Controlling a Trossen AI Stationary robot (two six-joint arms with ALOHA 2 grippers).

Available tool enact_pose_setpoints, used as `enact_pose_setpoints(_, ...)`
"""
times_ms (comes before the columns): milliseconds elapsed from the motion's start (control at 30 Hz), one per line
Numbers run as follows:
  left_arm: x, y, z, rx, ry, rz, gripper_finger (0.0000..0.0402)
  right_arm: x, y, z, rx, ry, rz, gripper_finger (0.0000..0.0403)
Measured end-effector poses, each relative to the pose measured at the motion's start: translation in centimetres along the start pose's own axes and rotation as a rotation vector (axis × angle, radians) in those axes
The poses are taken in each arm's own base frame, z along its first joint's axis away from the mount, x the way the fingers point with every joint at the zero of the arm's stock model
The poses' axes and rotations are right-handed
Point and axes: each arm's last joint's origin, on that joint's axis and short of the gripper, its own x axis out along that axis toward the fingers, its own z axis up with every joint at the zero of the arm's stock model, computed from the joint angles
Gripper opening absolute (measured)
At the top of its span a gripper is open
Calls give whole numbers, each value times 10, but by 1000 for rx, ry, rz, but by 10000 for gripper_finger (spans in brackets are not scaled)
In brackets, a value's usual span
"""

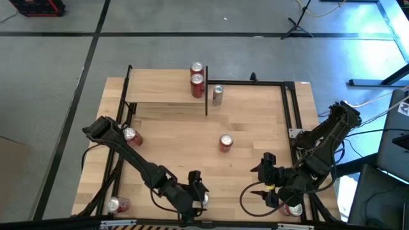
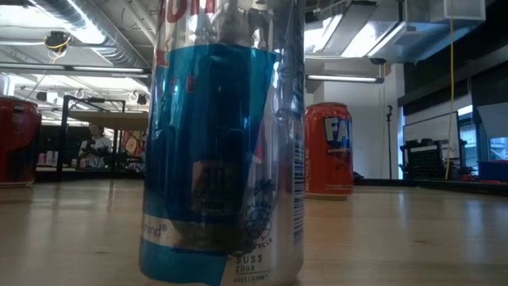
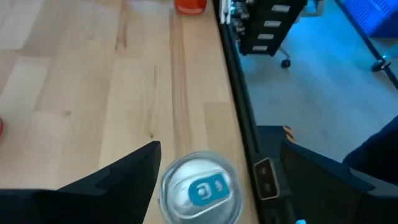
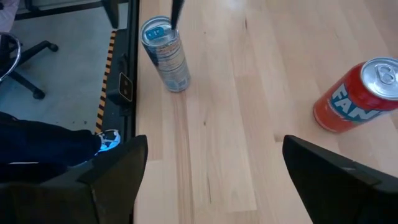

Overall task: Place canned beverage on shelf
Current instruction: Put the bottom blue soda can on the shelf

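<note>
A slim silver-and-blue can (image 3: 199, 188) stands upright near the table's front edge, also in the right wrist view (image 4: 165, 55) and close up in the low view (image 2: 222, 143). My left gripper (image 3: 219, 149) is open above it, slanting down, with one finger on either side of the can's top and not touching it. My right gripper (image 4: 212, 142) hovers open over bare table at the near right (image 1: 263, 175). The shelf (image 1: 163, 86) stands at the far left, with two red cans (image 1: 197, 76) upright on its right end.
A red can (image 1: 225, 142) stands mid-table, also in the right wrist view (image 4: 356, 93). A silver can (image 1: 217, 94) stands just right of the shelf. More red cans stand at the left edge (image 1: 131, 135), the near left corner (image 1: 118, 204) and the near right (image 1: 294, 209).
</note>
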Motion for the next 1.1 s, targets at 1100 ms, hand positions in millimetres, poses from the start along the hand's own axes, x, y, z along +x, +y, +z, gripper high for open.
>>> enact_pose_setpoints(1100,11,9,-23,29,93,20,322,0,-4,-3,-26,26,-39,362)
